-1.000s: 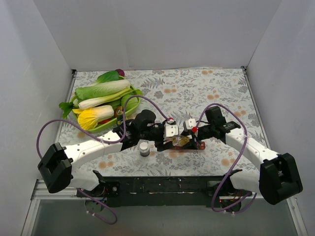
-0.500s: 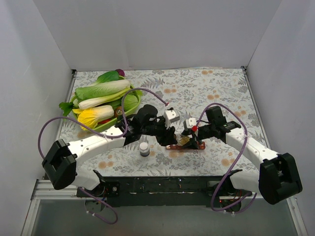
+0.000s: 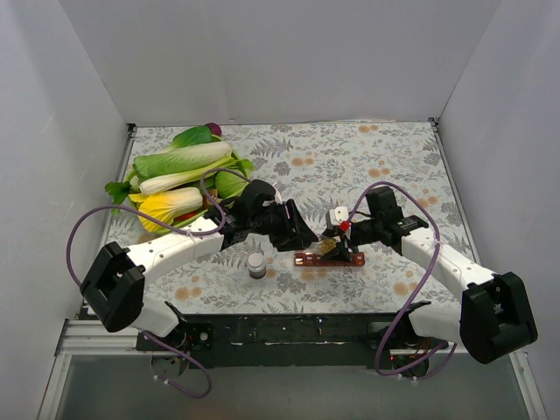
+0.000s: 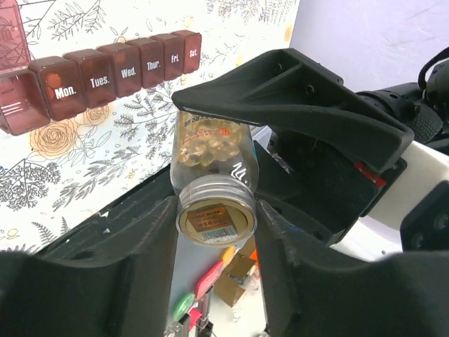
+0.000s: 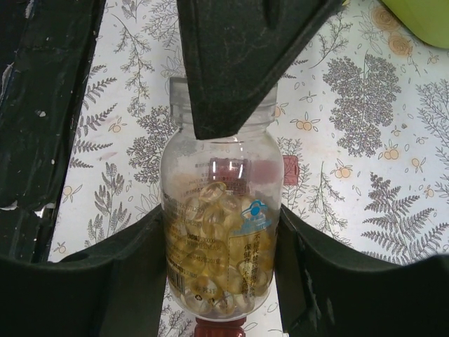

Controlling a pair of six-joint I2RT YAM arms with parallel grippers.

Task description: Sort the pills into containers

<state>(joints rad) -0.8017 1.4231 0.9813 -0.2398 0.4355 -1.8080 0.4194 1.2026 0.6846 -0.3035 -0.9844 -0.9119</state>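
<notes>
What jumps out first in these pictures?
A clear bottle of golden capsules is clamped in the right claw over the dark red pill strip near the front of the table. At the back left sits a bright pile of big leafy vegetables.

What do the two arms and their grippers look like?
Both the left arm and the right arm have white links and black joints. A purple cable loops along each. The left gripper and right gripper have broad black fingers; a red spot marks the right wrist.
</notes>
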